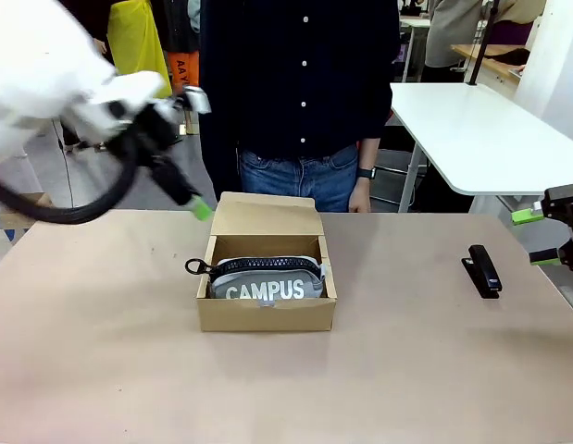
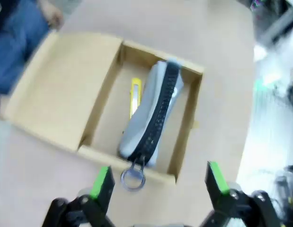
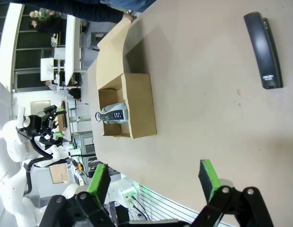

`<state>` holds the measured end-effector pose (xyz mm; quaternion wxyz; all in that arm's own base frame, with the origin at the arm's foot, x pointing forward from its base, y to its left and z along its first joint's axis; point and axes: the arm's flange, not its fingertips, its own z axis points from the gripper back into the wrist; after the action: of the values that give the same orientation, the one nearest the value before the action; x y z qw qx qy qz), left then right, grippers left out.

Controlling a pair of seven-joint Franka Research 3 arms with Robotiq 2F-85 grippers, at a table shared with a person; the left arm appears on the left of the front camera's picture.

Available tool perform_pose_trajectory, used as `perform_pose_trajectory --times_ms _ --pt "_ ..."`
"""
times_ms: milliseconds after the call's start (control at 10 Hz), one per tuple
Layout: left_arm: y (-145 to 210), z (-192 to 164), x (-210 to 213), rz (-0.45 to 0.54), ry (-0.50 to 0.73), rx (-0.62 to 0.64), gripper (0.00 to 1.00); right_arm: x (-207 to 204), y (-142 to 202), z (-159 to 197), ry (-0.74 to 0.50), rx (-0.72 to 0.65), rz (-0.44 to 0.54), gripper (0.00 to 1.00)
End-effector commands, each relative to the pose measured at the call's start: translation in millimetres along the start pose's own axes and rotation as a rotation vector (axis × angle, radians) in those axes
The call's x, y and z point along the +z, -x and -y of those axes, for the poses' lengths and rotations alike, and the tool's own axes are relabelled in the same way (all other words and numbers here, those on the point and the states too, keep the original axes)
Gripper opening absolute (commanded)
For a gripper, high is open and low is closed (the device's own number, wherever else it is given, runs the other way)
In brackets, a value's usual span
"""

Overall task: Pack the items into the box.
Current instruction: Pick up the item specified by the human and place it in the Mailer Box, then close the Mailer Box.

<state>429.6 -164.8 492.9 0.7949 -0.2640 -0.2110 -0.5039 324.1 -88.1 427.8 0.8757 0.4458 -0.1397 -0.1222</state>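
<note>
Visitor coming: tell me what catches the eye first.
A brown box sits open in the middle, the grey CAMPUS pouch on edge inside with a yellow knife beside it. The left gripper hovers open by the box's left side; a black stapler lies near the open right gripper.

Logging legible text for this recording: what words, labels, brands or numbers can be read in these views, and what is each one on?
"CAMPUS": white capitals on the grey pencil pouch lying in the cardboard box, front view.
Small pale label on the black stapler, right wrist view: too small to read.
Dark print on an orange item in the far background, front view: too blurred to read.
Left wrist view: blurred, no text legible.
</note>
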Motion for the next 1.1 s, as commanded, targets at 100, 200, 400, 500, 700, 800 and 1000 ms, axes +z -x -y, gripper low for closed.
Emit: perform_pose_trajectory --times_ms 100,200,400,500,700,800,1000 --pt "128.7 -28.9 68.8 0.310 -0.029 0.289 1.00 3.1 0.2 1.6 0.005 0.021 -0.009 1.00" --pt "174.3 -49.2 90.3 0.364 0.050 0.364 1.00 3.1 0.2 1.6 0.005 0.021 -0.009 1.00" --pt "246.7 -81.4 111.4 0.440 0.187 0.520 1.00 3.1 0.2 1.6 0.005 0.021 -0.009 1.00" --pt "263.1 -90.6 109.6 0.462 0.238 0.555 1.00 3.1 0.2 1.6 0.005 0.021 -0.009 1.00" --pt "272.5 -65.7 114.3 0.446 0.169 0.553 1.00 3.1 0.2 1.6 0.005 0.021 -0.009 1.00" --pt "272.5 -65.7 114.3 0.446 0.169 0.553 1.00 3.1 0.2 1.6 0.005 0.021 -0.009 1.00" --pt "272.5 -65.7 114.3 0.446 0.169 0.553 1.00 3.1 0.2 1.6 0.005 0.021 -0.009 1.00"
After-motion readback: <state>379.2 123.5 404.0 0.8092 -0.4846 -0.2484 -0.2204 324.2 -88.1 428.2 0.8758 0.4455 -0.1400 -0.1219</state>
